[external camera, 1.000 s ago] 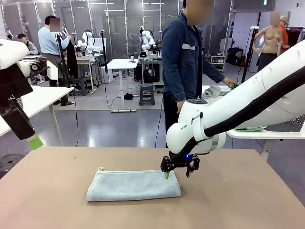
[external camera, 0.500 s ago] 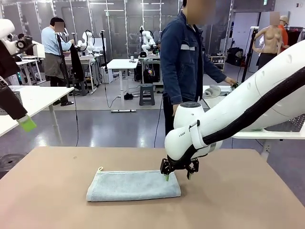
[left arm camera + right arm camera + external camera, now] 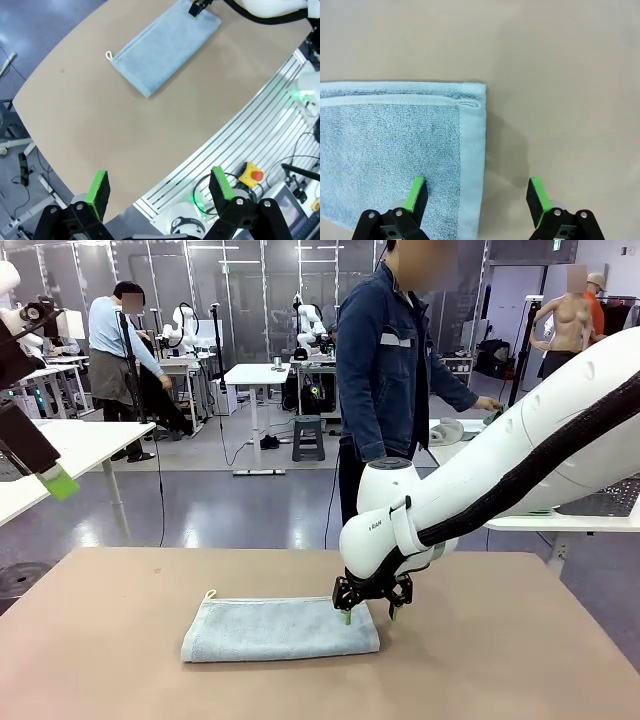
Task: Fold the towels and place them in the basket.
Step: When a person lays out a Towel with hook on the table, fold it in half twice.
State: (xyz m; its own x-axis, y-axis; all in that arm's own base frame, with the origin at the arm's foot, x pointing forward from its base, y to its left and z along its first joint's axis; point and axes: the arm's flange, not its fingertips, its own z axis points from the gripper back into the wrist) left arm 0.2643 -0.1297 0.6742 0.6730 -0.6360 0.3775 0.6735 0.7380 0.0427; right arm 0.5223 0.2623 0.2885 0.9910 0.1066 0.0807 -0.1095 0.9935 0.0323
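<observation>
Towel feel: I judge the blue-grey towel [image 3: 280, 628] soft, light and limp. I'd pinch it through the hemmed short end.
Towel place: flat on the counter [image 3: 500, 660], folded into a long strip.
Right pincer [image 3: 476, 194]: open, straddling that hem, one pad over terry, the other over bare counter.
Left pincer [image 3: 159, 186]: open, empty, high above, well apart from the towel.

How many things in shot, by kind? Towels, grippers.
Towels: 1, the light blue-grey towel, folded on the table
Grippers: 2, the left gripper and the right gripper, both open
Total: 3
</observation>
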